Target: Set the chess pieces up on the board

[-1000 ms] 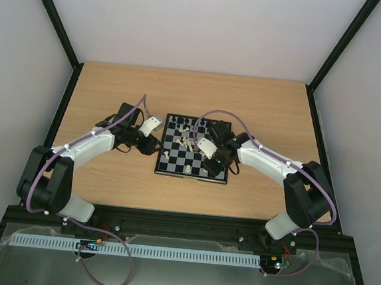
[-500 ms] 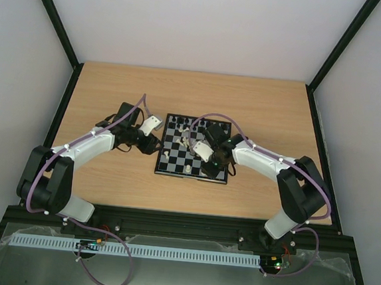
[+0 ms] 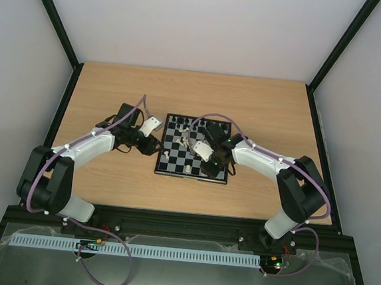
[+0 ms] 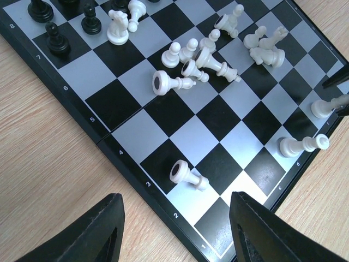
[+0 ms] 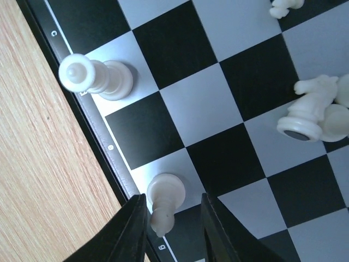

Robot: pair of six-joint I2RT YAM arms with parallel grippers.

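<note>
Now the right gripper (image 5: 170, 218) is straddling an upright white piece (image 5: 163, 196) at the board's (image 5: 218, 98) near edge, grip uncertain; the left gripper (image 4: 180, 234) is hovering wide open, empty

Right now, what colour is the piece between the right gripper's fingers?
Cream-white. The piece shows best in the right wrist view.
</note>
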